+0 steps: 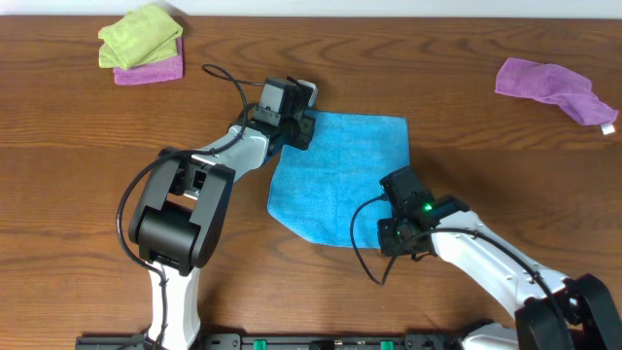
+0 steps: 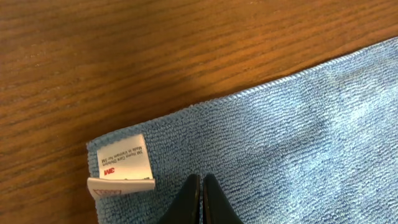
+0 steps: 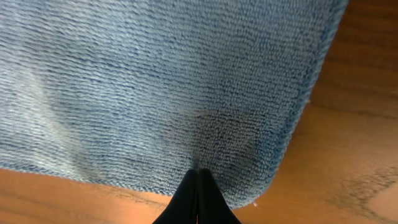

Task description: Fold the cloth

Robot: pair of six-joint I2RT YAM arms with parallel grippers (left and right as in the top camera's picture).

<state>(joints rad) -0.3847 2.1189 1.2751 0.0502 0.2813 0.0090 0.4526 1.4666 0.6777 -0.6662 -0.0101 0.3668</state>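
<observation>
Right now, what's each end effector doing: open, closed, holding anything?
Left end effector: closed, tips at the cloth corner; grip unclear.
Right end effector: closed, pinching the cloth near its corner.

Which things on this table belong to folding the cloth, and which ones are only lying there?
For the job:
- blue cloth
- left gripper
- right gripper

Only lying about:
- lime-green cloth
- purple cloth under it
- crumpled purple cloth, far right

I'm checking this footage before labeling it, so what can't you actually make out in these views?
Left wrist: small print on the tag, too small to read.
Both wrist views: whether the shut left gripper and right gripper pinch the cloth; their own fingertips hide the contact.
Overhead: the cloth's tagged corner, covered by the left gripper.
</observation>
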